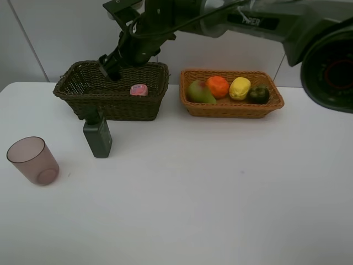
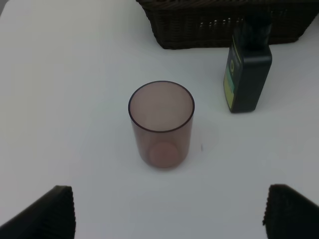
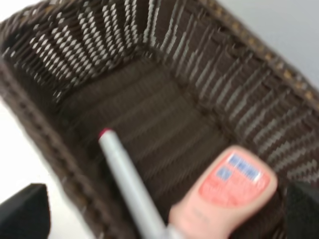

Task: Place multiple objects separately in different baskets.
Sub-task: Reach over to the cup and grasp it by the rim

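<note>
My right gripper (image 1: 110,67) reaches across and hangs open over the dark olive-brown basket (image 1: 121,106). Inside that basket (image 3: 149,30) a white-pink marker (image 3: 127,179) lies slanted beside the small pink bottle (image 3: 229,194), free of the fingers. The pink bottle (image 1: 139,89) also shows from above. My left gripper (image 2: 169,214) is open, with the mauve cup (image 2: 162,124) upright on the table ahead of it. The dark green bottle (image 1: 98,135) stands in front of the dark basket. The tan basket (image 1: 231,112) holds the pear (image 1: 199,92), orange (image 1: 218,86), lemon (image 1: 240,88) and mangosteen (image 1: 258,94).
The cup (image 1: 34,160) stands near the table's left edge. In the left wrist view the green bottle (image 2: 247,74) stands close to the dark basket's wall (image 2: 209,25). A wall rises behind both baskets, and the right arm spans above them.
</note>
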Controlling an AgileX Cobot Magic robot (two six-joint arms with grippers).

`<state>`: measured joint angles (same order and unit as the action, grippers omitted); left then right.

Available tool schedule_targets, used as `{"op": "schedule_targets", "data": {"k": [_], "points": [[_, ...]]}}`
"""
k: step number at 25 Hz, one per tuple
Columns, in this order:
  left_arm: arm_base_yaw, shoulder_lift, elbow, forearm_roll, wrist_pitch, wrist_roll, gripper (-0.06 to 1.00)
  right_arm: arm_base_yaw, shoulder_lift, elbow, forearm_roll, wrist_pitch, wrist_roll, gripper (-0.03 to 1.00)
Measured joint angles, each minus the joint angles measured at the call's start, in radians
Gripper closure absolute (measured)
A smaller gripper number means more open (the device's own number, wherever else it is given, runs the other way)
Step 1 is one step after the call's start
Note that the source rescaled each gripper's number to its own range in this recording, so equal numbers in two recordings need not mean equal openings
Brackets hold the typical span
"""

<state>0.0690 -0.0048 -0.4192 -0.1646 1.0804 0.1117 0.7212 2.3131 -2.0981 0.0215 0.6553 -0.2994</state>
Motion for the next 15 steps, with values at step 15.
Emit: {"op": "schedule_targets", "data": {"k": [15], "points": [[0.0,0.0,0.0,0.0,0.0,0.0,-0.06,0.0,-0.236,0.0,0.006,0.442,0.001,-0.02]]}}
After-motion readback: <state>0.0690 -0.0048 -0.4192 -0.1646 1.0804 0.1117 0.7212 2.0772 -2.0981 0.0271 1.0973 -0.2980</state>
